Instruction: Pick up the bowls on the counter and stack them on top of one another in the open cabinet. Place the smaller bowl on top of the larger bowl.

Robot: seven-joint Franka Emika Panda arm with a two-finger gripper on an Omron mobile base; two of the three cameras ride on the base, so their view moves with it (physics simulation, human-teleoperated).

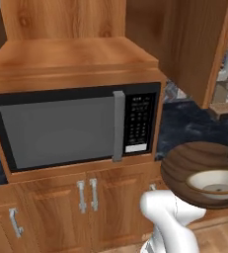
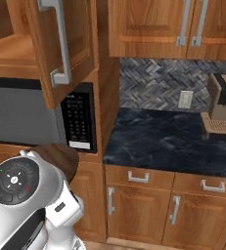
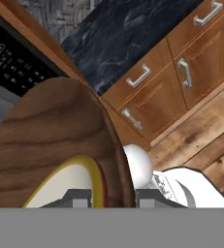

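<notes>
Left base view: a wide wooden bowl (image 1: 194,170) hangs in the air at the right, level with the lower cabinet doors and in front of them, tilted so its inside faces the camera. A cream bowl (image 1: 215,184) sits nested inside it, low and to the right. The white arm (image 1: 171,217) rises beneath the wooden bowl. A microwave (image 1: 76,126) with a grey bar handle fills the wooden housing at centre, and above it lies the bare shelf (image 1: 76,52) of the open cabinet. The dark marbled surface (image 1: 194,123) runs behind the bowls.

Right base view: from this side just a dark brown edge of the wooden bowl (image 2: 60,156) shows, behind the arm's white joint at lower left and in front of the microwave's keypad (image 2: 78,122). The open cabinet door (image 2: 60,49) with its long grey handle hangs at upper left. The surface (image 2: 168,141) stretches right to a coffee machine (image 2: 222,110) against the herringbone backsplash.

Hand view: the claw's fingers stand well apart with both bowls' rims between them, one dark fingertip (image 3: 77,196) inside the rims and the other outside. The cream bowl (image 3: 60,186), edged in yellow here, rests within, just beside the inner fingertip. Beyond lie the surface, the drawers and the wood floor (image 3: 205,145).
</notes>
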